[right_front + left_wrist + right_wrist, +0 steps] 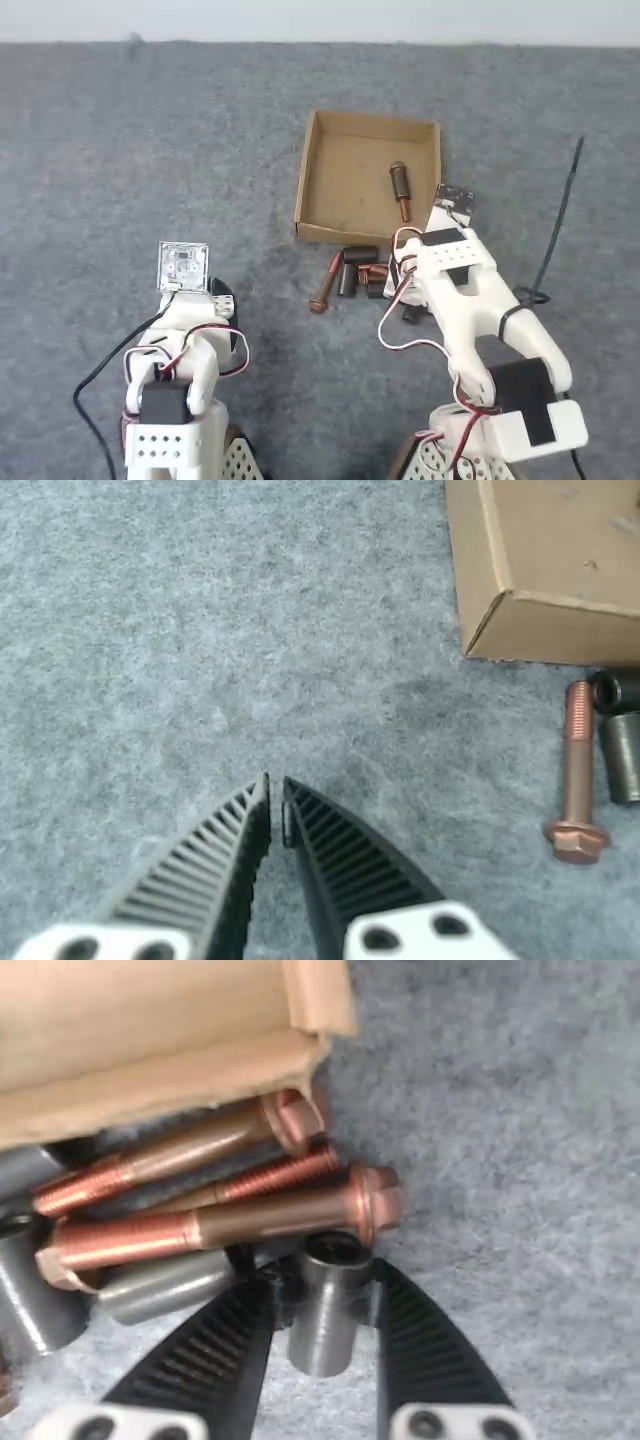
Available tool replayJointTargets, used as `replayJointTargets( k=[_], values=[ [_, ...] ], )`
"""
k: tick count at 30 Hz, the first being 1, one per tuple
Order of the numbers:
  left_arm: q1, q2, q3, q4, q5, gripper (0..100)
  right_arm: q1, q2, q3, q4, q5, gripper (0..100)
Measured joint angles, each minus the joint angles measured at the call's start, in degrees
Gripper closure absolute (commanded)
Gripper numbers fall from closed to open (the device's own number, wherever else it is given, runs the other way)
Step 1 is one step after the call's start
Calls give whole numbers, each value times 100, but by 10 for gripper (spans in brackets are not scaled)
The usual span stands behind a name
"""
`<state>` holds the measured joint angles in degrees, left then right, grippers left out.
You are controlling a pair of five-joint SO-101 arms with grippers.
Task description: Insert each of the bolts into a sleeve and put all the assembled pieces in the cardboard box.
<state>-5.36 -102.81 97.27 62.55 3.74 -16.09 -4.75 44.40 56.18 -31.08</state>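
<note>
The cardboard box (pixel 318 170) sits mid-table, with one bolt-in-sleeve piece (pixel 400 188) lying inside. Just in front of it lies a pile of copper bolts (pixel 220 1225) and grey sleeves (pixel 165 1285). My right gripper (pixel 328 1270) is at the pile's near edge, its fingers closing around one grey sleeve (pixel 328 1310) on the carpet. One bolt (pixel 326 283) lies loose at the pile's left side. My left gripper (pixel 275 785) is shut and holds nothing, low over bare carpet well left of that bolt (pixel 577 780).
Grey carpet covers the table. A black cable (pixel 556 225) runs along the right side. The box's corner (pixel 500 610) is close to the loose bolt, and another sleeve (pixel 622 755) lies beside it. The right arm (pixel 455 280) covers part of the pile from above.
</note>
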Motion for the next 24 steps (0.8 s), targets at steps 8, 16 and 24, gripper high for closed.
replayJointTargets(
  k=[8, 16, 24],
  values=[
    [0, 0, 0, 0, 0, 978, 492, -26, -9, 440, 422, 991],
    [0, 0, 0, 0, 0, 978, 1530, -1160, 0, 941, 1626, 989],
    [0, 0, 0, 0, 0, 978, 2180, -1855, 0, 818, 2004, 989]
  ],
)
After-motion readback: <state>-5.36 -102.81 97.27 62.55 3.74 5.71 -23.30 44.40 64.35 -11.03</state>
